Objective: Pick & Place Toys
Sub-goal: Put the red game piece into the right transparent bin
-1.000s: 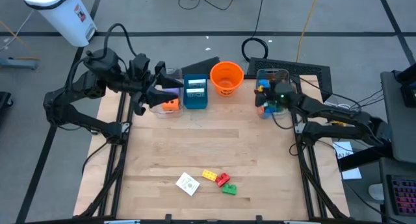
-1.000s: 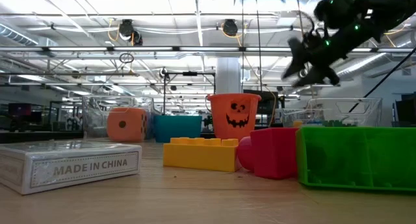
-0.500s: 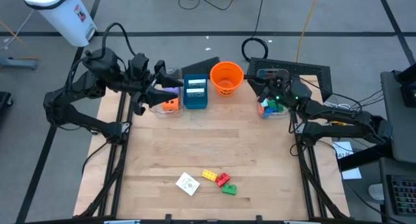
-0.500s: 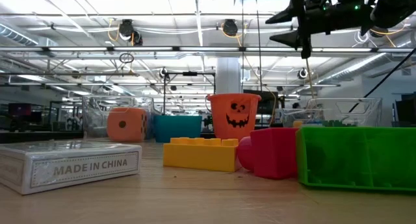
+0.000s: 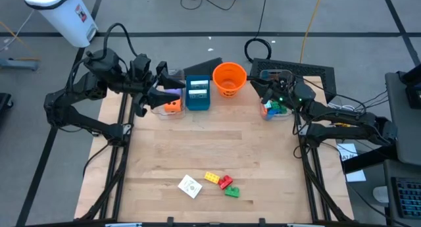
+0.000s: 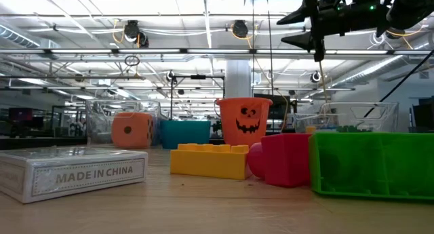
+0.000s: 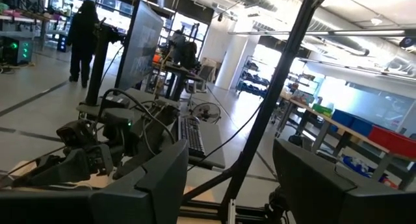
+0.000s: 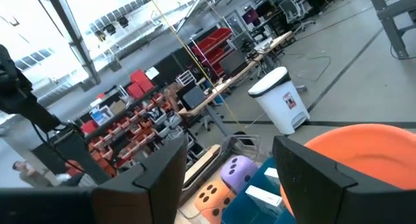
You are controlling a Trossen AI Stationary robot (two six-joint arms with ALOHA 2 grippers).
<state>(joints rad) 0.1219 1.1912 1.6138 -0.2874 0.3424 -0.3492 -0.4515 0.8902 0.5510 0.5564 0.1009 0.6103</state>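
High view, left gripper (image 5: 160, 90) fingers empty and apart, right gripper (image 5: 258, 89) likewise, bricks (image 5: 222, 183) untouched

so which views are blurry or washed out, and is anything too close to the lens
Low view: the green plastic brick and the white card box loom large and soft at the lens, and ceiling lights glare behind. Left wrist view: bright windows bleach the room, and the left gripper shows as dark, soft shapes. Right wrist view: skylights wash out the top. High view: even light, faint shadows.
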